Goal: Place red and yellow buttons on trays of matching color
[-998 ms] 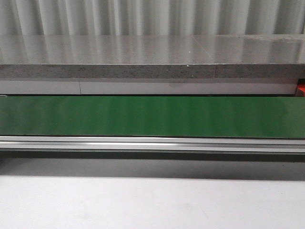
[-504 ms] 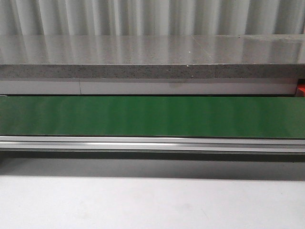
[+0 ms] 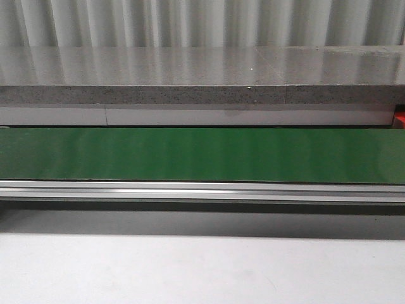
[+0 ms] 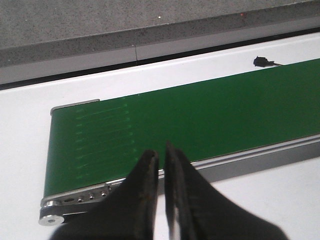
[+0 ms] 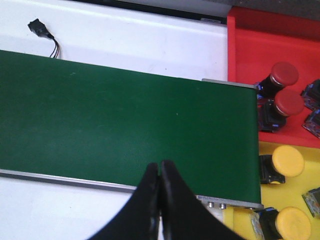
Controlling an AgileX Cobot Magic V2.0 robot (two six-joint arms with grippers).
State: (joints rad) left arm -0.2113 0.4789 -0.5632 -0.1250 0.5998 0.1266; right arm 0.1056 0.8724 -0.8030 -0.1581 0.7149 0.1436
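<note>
Two red buttons lie in the red tray beyond the end of the green belt. Beside it, two yellow buttons lie in the yellow tray. My right gripper is shut and empty over the belt's near rail, a short way from the trays. Over the near rail by the belt's other end, my left gripper hangs shut with only a hairline gap and holds nothing. No button is on the belt. Neither gripper shows in the front view.
More button bodies with black bases poke in at the trays' outer side. A small black sensor with a cable sits on the white surface behind the belt. A grey stone ledge runs along the back.
</note>
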